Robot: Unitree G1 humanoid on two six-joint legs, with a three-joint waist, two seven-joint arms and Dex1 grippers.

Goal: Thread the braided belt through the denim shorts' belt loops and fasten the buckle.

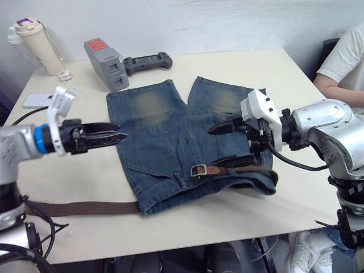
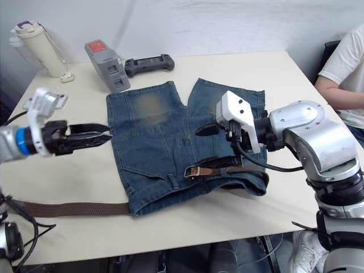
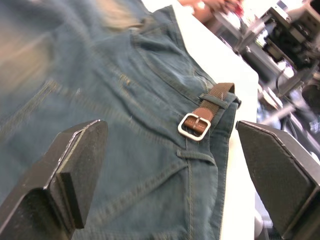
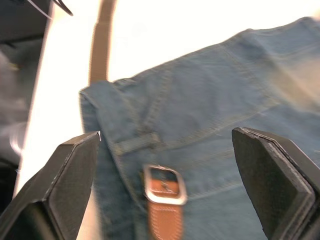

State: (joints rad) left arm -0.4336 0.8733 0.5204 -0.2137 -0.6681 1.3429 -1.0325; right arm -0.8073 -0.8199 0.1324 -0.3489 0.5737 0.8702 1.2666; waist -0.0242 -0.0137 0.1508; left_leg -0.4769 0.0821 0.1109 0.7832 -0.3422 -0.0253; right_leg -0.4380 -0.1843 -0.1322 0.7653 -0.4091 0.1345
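Belt partly threaded; both end effectors open and empty above the shorts.

Belt (image 1: 85,208) lies along the near counter (image 1: 227,219) edge, enters the shorts (image 1: 170,148) waistband at their left corner, and emerges at the buckle (image 1: 198,170), beside a loop (image 3: 192,154). Left end effector (image 1: 116,136) hovers at the shorts' left edge, fingers spread wide, holding nothing. Right end effector (image 1: 219,142) hovers over the right leg, fingers also wide apart, empty. Farther back: a grey box (image 1: 107,62), controller (image 1: 147,61), bottle (image 1: 37,45). A person's arm (image 1: 338,85) rests at the right.
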